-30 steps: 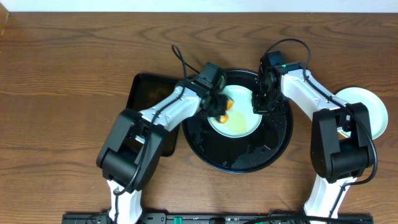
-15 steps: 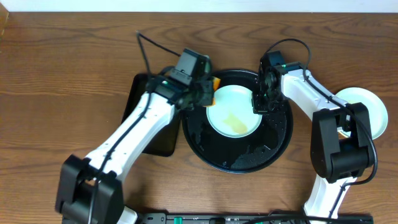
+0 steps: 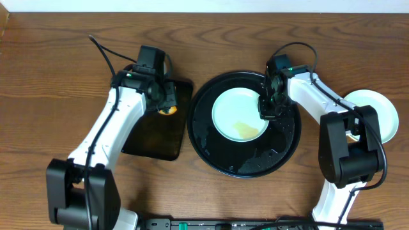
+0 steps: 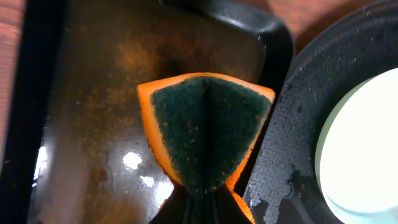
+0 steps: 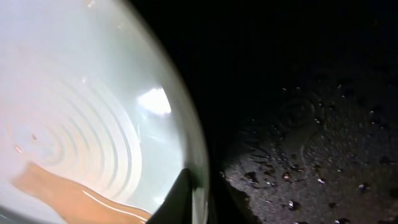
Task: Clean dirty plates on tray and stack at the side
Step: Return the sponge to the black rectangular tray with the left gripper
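We're looking at a robotics test bench, a lab set-up rather than a real kitchen: two white-and-black arms rise from a black rail at the near edge of a brown wood-grain tabletop, cables looping off their wrists. Under the left gripper lies a rectangular black tray filmed with brown liquid, a sponge pinched over it. At the right gripper, a wet round black tray holds one pale plate. Beyond both arms, a plain white strip edges the table.
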### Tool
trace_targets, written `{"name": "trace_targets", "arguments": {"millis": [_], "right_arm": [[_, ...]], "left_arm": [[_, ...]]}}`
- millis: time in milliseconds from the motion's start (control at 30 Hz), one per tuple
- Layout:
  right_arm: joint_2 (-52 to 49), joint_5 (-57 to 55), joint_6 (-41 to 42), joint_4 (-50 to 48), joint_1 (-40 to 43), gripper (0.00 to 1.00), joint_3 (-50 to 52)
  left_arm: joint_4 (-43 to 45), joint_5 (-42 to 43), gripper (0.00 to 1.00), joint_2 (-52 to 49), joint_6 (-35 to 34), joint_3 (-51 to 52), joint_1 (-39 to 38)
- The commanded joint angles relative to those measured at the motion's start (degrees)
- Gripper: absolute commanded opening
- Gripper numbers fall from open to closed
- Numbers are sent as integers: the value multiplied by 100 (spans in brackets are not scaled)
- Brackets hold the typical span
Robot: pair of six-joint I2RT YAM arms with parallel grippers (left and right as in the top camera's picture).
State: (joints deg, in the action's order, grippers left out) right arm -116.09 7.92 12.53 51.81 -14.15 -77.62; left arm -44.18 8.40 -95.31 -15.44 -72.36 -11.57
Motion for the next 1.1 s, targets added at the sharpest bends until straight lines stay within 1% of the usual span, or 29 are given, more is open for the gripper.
{"name": "trace_targets", "arguments": {"millis": [0, 133, 233, 400, 467, 567, 700, 900, 967, 1067], "right_arm": [[-214, -164, -59, 2, -90, 1, 155], [-214, -164, -61, 9, -105, 1, 157], [-214, -164, -61, 22, -105, 1, 155], [-214, -164, -61, 26, -105, 1, 155], [-214, -164, -61, 26, -105, 1, 155], [-214, -164, -61, 31, -105, 1, 155], [-214, -164, -61, 44, -105, 1, 155], [-214, -164, -61, 44, -105, 1, 155], [-214, -164, -61, 46, -105, 1, 155], [-214, -164, -61, 44, -105, 1, 155]], "left_arm": [[35, 940, 8, -415, 584, 90, 286], [210, 1908, 8, -883, 796, 90, 562], [313, 2371, 8, -1268, 796, 90, 774], [330, 2398, 8, -1700, 920, 90, 1008], [310, 2334, 8, -1856, 1051, 90, 1126], [264, 1742, 8, -1982, 1045, 90, 1298], [251, 960, 8, -1871, 649, 76, 1497], [393, 841, 7, -1506, -109, 44, 1478], [391, 844, 8, -1438, -232, 44, 1390], [348, 868, 8, -1432, -223, 50, 1134]]}}
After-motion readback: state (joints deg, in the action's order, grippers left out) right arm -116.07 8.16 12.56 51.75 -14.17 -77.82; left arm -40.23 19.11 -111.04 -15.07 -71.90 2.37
